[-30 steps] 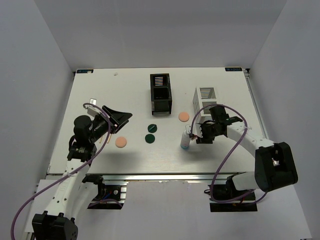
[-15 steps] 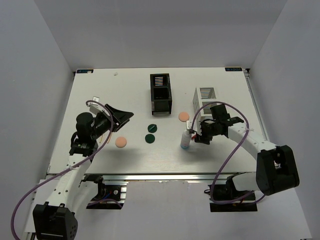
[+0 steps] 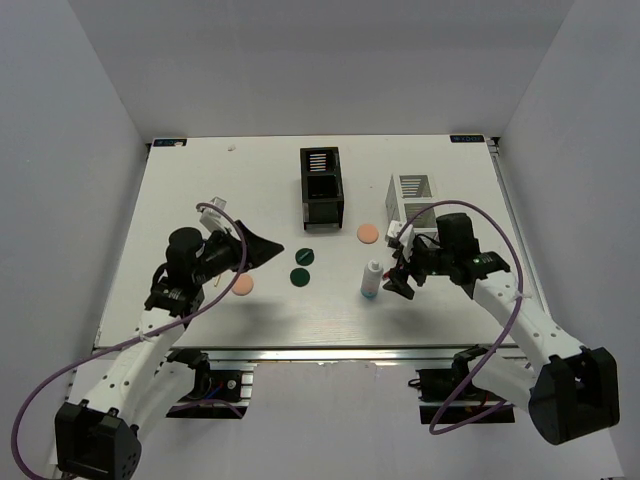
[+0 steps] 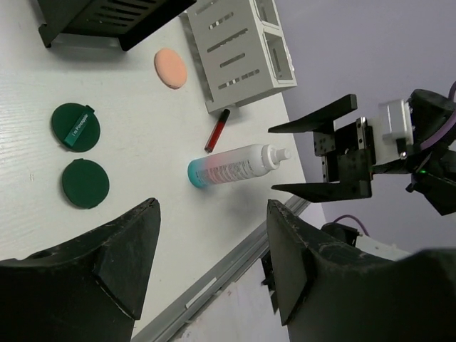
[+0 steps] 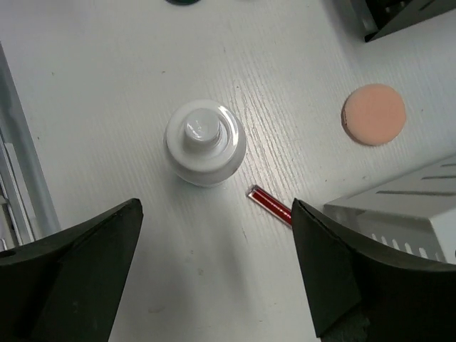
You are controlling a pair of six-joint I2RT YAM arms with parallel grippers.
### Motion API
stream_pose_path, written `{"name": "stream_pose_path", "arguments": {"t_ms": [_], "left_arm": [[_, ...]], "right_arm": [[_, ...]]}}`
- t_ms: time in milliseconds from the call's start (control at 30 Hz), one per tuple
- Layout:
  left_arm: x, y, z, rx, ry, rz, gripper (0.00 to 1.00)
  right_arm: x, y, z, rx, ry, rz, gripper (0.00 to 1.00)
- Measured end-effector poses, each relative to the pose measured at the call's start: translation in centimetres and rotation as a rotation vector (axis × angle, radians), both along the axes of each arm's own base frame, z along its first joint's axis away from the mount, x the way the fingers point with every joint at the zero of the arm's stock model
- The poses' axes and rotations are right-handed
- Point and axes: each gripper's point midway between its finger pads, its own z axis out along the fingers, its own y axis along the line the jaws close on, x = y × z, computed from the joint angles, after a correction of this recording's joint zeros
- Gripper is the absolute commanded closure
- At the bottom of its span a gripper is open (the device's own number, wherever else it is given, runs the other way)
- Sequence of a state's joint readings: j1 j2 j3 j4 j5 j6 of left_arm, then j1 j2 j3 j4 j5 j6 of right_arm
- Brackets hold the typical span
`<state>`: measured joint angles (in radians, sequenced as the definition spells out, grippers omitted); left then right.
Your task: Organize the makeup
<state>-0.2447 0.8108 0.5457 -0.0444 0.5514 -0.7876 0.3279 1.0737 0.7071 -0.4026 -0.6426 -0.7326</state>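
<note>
A small white bottle (image 3: 371, 279) with a blue base stands upright on the table; it also shows in the right wrist view (image 5: 205, 141) and the left wrist view (image 4: 239, 164). My right gripper (image 3: 399, 278) is open and empty just right of it. A dark red tube (image 5: 271, 204) lies between the bottle and the white organizer (image 3: 412, 198). Two green discs (image 3: 306, 256) (image 3: 300, 276) lie mid-table. One peach puff (image 3: 368, 233) lies near the white organizer and another (image 3: 241, 285) by my left arm. My left gripper (image 3: 268, 250) is open and empty, left of the discs.
The black organizer (image 3: 321, 185) stands at the back centre, next to the white one. A tan stick (image 3: 217, 283) lies partly under my left arm. The table's front rail (image 4: 214, 285) runs along its near edge.
My right gripper has opened wider and risen; the bottle stays upright. My left gripper has moved right toward the green discs.
</note>
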Motion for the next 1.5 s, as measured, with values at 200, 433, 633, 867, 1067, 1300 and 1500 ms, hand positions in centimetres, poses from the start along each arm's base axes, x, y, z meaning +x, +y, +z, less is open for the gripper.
{"name": "stream_pose_path", "arguments": {"t_ms": [200, 433, 633, 867, 1067, 1300, 1500], "left_arm": [[-0.9, -1.6, -0.7, 0.042, -0.028, -0.046, 0.29], [-1.0, -2.0, -1.5, 0.075, -0.047, -0.04, 0.3], [-1.1, -1.7, -2.7, 0.084, -0.025, -0.017, 0.3], [-1.1, -1.7, -2.7, 0.084, -0.028, -0.015, 0.3], [-1.2, -1.8, -3.1, 0.102, -0.02, -0.012, 0.3], [-1.7, -2.1, -3.4, 0.116, -0.015, -0.025, 0.3], [-1.9, -2.4, -3.5, 0.12, -0.015, -0.033, 0.3]], "right_arm": [[-0.5, 0.0, 0.1, 0.04, 0.072, -0.084, 0.11], [-0.7, -0.4, -0.8, 0.06, 0.149, -0.192, 0.11], [-0.8, -0.5, -0.7, 0.066, 0.143, -0.205, 0.11], [-1.0, -0.3, -2.1, 0.061, 0.137, -0.208, 0.11], [-0.5, -0.2, -2.5, 0.072, 0.115, -0.221, 0.11], [-0.8, -0.1, -3.6, 0.077, 0.122, -0.231, 0.11], [-0.2, 1.0, -3.6, 0.109, 0.093, -0.231, 0.11]]}}
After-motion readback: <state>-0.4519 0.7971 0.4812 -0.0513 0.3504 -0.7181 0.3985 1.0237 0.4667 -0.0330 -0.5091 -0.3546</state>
